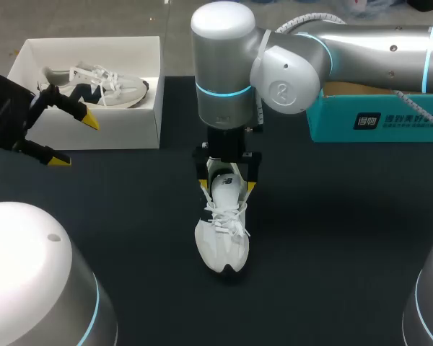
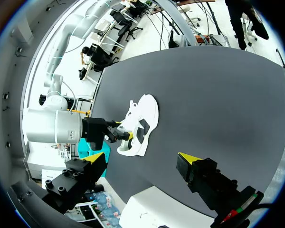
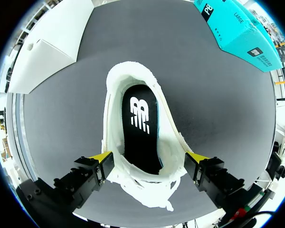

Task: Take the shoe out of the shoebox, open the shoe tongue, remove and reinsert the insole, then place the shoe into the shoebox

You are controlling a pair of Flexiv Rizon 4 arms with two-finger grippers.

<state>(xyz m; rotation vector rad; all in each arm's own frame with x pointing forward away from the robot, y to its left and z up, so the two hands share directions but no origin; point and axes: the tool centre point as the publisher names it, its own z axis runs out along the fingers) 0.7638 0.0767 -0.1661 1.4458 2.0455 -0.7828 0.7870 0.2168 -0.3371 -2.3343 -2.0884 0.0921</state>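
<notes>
A white shoe [image 1: 222, 231] stands on the black table near the middle, toe toward the front edge. In the right wrist view its mouth is wide open and the black insole [image 3: 140, 128] lies inside. My right gripper [image 1: 228, 186] hangs straight down over the heel end, open, with its yellow fingertips [image 3: 104, 156] on either side of the shoe's collar. My left gripper [image 1: 74, 140] is open and holds nothing, in front of the white shoebox [image 1: 94, 133] at the back left. The left wrist view shows the shoe [image 2: 141, 124] well ahead of that gripper [image 2: 138, 157].
A second pale shoe [image 1: 101, 86] lies inside the white shoebox. A teal box [image 1: 375, 119] stands at the back right, behind my right arm.
</notes>
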